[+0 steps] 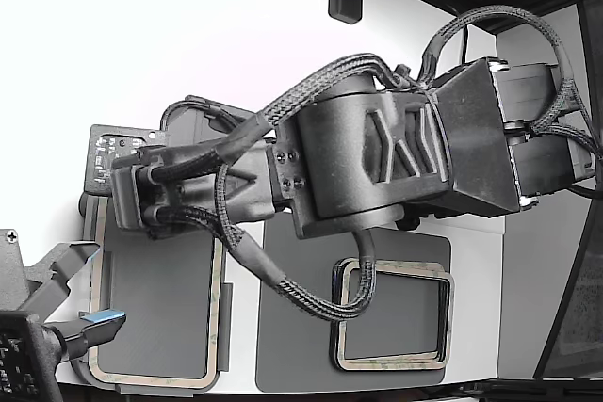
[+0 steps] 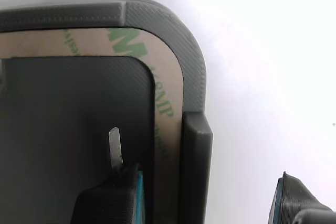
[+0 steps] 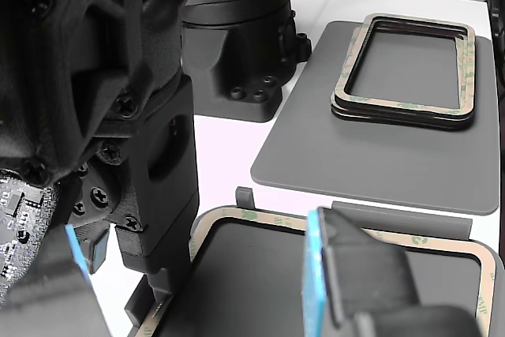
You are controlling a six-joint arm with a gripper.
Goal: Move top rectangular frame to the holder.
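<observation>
Lies already seated: top rectangular frame (image 1: 216,317) flat inside the holder (image 1: 155,308) at the exterior view's left, its tan ring hugging the raised rim all the way round. Runs with its long axis up and down the exterior view, well apart from the stacked frames (image 1: 396,361) resting on the darker mat (image 1: 292,327) toward that view's right.

Hangs right over one short end of the holder, by a rounded corner: claw (image 2: 207,190), spread wide and clasping nothing. Straddles both the frame's side strip (image 2: 168,87) and the holder's wall (image 2: 194,77) in the wrist view, with one finger and its thin metal blade over the hollow centre and the other outside, above the white tabletop (image 1: 141,44). Touches neither strip nor wall, so far as can be told, though the exact gap is hard to judge.

Reads as the placement essentially done. Turns, then, on one relation: frame directly beneath and between the fingers, so any sideways drift would catch the strip or the wall. Calls for a straight lift away, judged from the pictures.

Waits just beside the holder's edge at the exterior view's lower left: a second arm's gripper (image 1: 94,327), close to the frame but not touching it.
</observation>
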